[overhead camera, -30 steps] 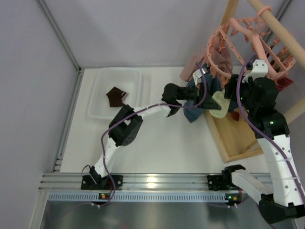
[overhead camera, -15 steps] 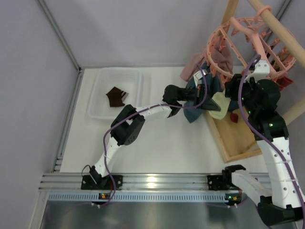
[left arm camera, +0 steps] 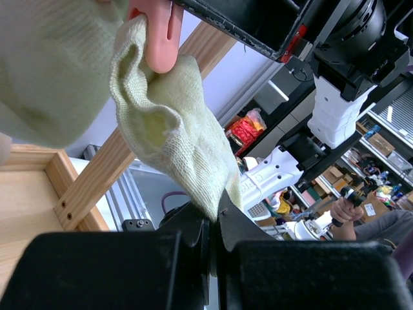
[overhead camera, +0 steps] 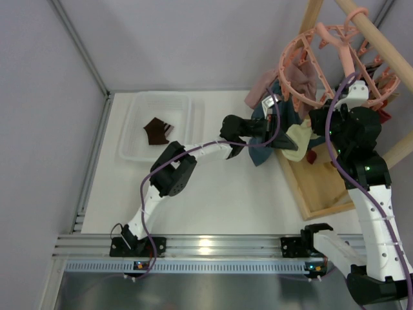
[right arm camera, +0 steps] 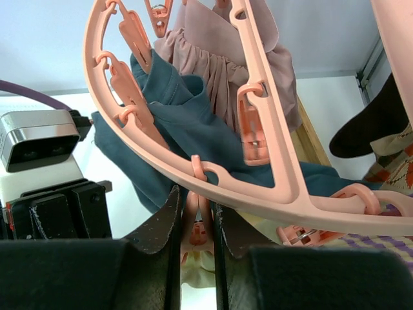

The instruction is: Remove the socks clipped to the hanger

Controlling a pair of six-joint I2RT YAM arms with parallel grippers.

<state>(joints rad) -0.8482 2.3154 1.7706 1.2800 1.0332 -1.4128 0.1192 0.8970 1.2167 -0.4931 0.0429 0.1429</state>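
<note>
left gripper (left arm camera: pixel 214 223) pinching tip of cream knit sock (left arm camera: pixel 177 145) | right gripper (right arm camera: pixel 195 201) pressed onto smooth salmon plastic clip (right arm camera: pixel 195 227) | under round spoked hanger (right arm camera: pixel 274 194)

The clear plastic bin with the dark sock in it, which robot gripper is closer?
Left. The left gripper pinches the cream-yellow sock right of the clear plastic bin; the right gripper squeezes a pink clip on the salmon-pink round hanger, farther right.
</note>
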